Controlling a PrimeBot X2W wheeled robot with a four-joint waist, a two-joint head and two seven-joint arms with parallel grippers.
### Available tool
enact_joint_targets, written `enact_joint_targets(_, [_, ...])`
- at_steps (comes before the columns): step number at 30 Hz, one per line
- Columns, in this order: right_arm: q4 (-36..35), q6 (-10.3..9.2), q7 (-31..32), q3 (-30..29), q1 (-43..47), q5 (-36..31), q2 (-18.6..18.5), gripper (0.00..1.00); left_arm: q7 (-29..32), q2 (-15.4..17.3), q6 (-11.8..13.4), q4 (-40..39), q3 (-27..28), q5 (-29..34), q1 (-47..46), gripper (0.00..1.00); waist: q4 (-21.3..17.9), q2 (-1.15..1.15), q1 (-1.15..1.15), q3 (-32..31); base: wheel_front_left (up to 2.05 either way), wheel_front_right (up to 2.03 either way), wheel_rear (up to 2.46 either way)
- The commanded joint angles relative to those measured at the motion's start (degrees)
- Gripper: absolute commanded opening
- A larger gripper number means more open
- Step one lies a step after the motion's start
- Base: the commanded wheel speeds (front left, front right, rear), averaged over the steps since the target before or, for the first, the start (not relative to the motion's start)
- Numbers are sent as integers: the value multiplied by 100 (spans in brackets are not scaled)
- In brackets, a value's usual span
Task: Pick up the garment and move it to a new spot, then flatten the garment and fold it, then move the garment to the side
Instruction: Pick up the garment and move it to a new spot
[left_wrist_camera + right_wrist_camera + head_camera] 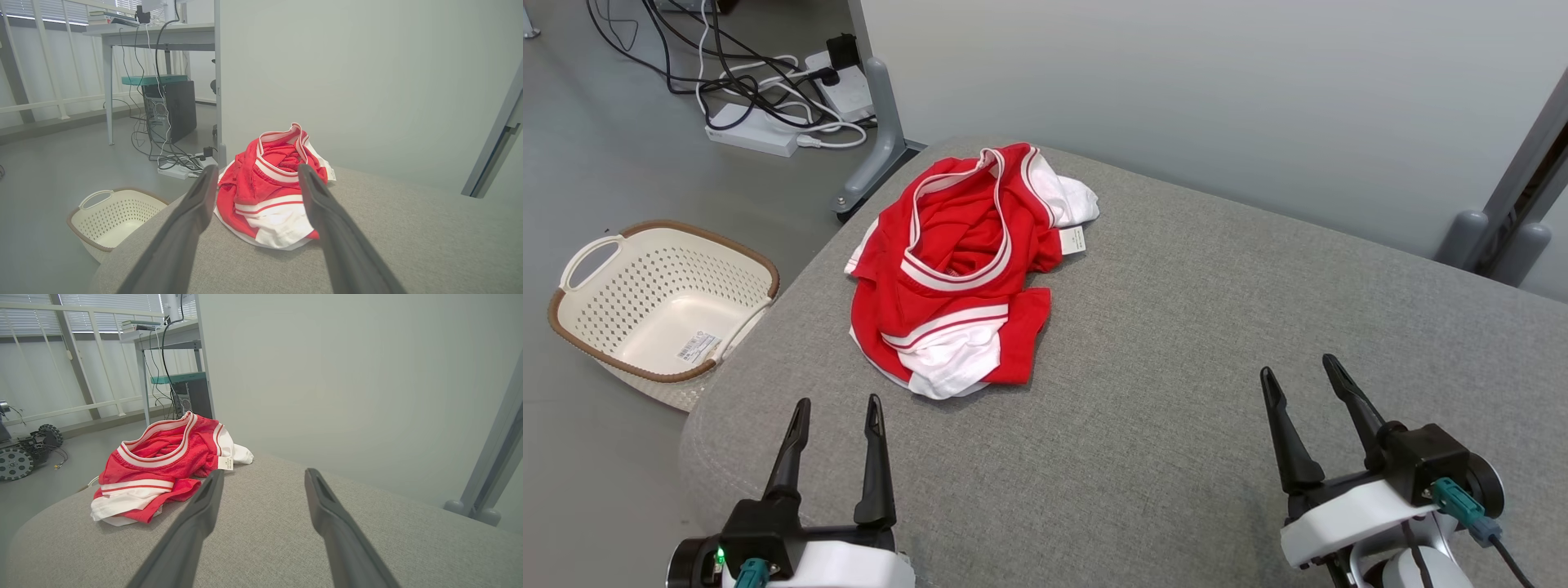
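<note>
The left gripper [840,402] is held with its two dark fingers spread wide apart; nothing is gripped or touched between them. It is positioned over the near left corner of the grey fabric-covered surface [1176,343], with the fingers pointed toward the garment [947,269]. The right gripper [1298,366] is likewise held with its fingers fully apart and empty, over the near right part of the surface, well apart from the garment.

The garment is located on the far left part of the surface, near its left edge. It is presented as a crumpled heap, neither flattened nor folded. The fabric is red with white panels, and white bands with thin red stripes are seen along the rims. A banded opening is turned upward at the top of the heap. A small white care label [1075,239] is exposed at the right side of the heap. A cream perforated basket [662,294] is placed on the floor to the left of the surface.
</note>
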Motion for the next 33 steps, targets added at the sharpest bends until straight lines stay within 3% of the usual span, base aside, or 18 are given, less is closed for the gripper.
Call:
enact_joint_targets(1, [30,1,-36,-6,-63,31,-38,100,-20,22,19,-15,28,18,60,100,-2,0,0,-3,0,0,0])
enact_joint_targets(22, [-185,1,-37,-164,11,-189,-40,100,-20,20,-117,42,250,-111,-208,100,-137,0,0,180,0,0,0])
enact_joint_targets(28, [-413,1,-37,-198,-281,-616,-47,100,-20,37,-537,184,680,9,-750,100,-377,0,0,769,0,0,0])
enact_joint_targets(33, [-673,1,-35,-154,-570,-791,-184,100,-20,323,-993,669,1076,-7,-1590,100,-601,0,0,1332,0,0,0])
